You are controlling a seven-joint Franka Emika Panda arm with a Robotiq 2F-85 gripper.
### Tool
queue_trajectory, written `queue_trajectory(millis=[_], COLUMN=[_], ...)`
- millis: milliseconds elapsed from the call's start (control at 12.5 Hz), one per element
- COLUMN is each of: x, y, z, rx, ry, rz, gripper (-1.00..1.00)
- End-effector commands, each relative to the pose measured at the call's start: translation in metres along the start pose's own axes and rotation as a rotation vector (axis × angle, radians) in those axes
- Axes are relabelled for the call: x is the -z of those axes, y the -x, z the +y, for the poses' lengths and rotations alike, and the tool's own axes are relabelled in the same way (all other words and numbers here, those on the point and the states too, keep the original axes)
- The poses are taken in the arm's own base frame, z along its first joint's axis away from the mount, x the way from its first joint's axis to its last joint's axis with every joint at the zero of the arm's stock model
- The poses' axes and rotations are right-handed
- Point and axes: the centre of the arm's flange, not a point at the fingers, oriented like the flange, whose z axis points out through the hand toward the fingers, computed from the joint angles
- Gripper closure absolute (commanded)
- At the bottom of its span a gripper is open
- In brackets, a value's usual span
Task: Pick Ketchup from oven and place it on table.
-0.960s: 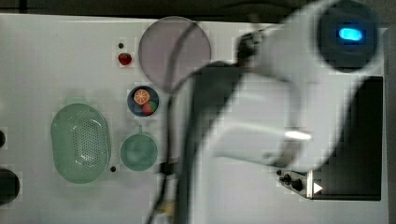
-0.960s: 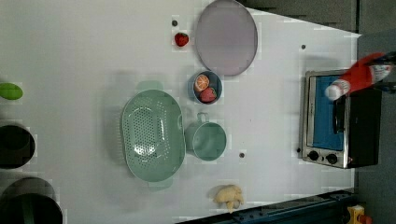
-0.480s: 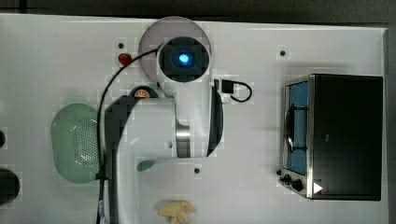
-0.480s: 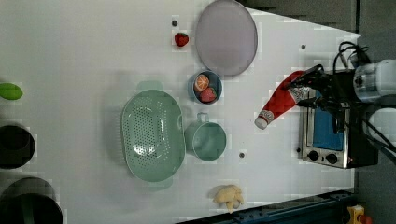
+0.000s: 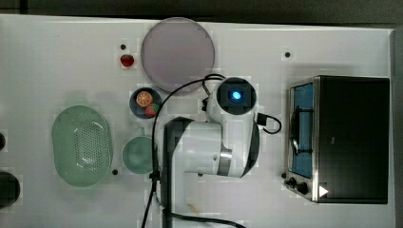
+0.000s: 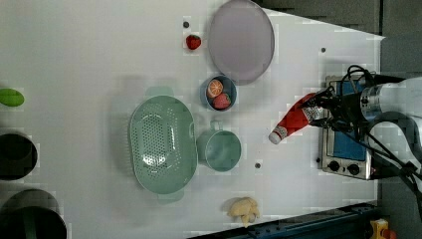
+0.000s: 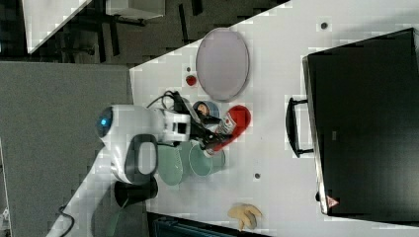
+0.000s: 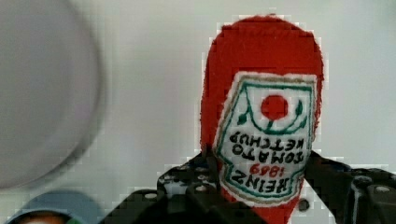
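The Ketchup (image 6: 292,121), a red squeeze bottle with a white cap, hangs tilted over the white table (image 6: 89,59), just off the oven (image 6: 345,149) front. My gripper (image 6: 314,107) holds its body near the base, and the cap points toward the teal cup. In the right view the Ketchup (image 7: 233,124) sits in the gripper (image 7: 215,129) beside the cup and the blue bowl. The wrist view has the labelled Ketchup (image 8: 266,107) between the black fingers (image 8: 187,189) of the gripper (image 8: 261,196). In the top view my arm (image 5: 235,95) covers the bottle, left of the oven (image 5: 351,137).
A lilac plate (image 5: 178,54), a strawberry (image 5: 126,60), a blue bowl of fruit (image 5: 145,102), a green colander (image 5: 81,145) and a teal cup (image 5: 138,154) stand on the table (image 5: 57,52). A pale bread-like piece (image 6: 244,210) lies near the left view's bottom edge.
The arm has swung away from the oven toward the table's middle, carrying the Ketchup. In the left view the bottle went from the oven front leftward and a little lower.
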Motion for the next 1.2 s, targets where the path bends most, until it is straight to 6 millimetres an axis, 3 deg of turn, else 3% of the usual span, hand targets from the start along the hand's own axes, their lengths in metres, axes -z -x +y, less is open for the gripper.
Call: queue_trajectory(millis=[80, 240, 320, 480, 720, 1040, 1200], x=[-0.055, -0.088, -0.096, -0.103, -0.047, 0.077, 0.121], y=[0.015, 0.013, 0.013, 0.012, 0.002, -0.004, -0.004], z=[-0.014, -0.014, -0.014, -0.015, -0.033, -0.045, -0.044], rx=[0.057, 0.057, 0.057, 0.059, 0.057, 0.058, 0.059], ry=[-0.004, 0.018, 0.017, -0.002, -0.106, -0.182, -0.172], rz=[0.028, 0.028, 0.034, 0.055, 0.119, 0.135, 0.112], gripper=[-0.20, -0.24, -0.38, -0.92, -1.00, -1.00, -1.00])
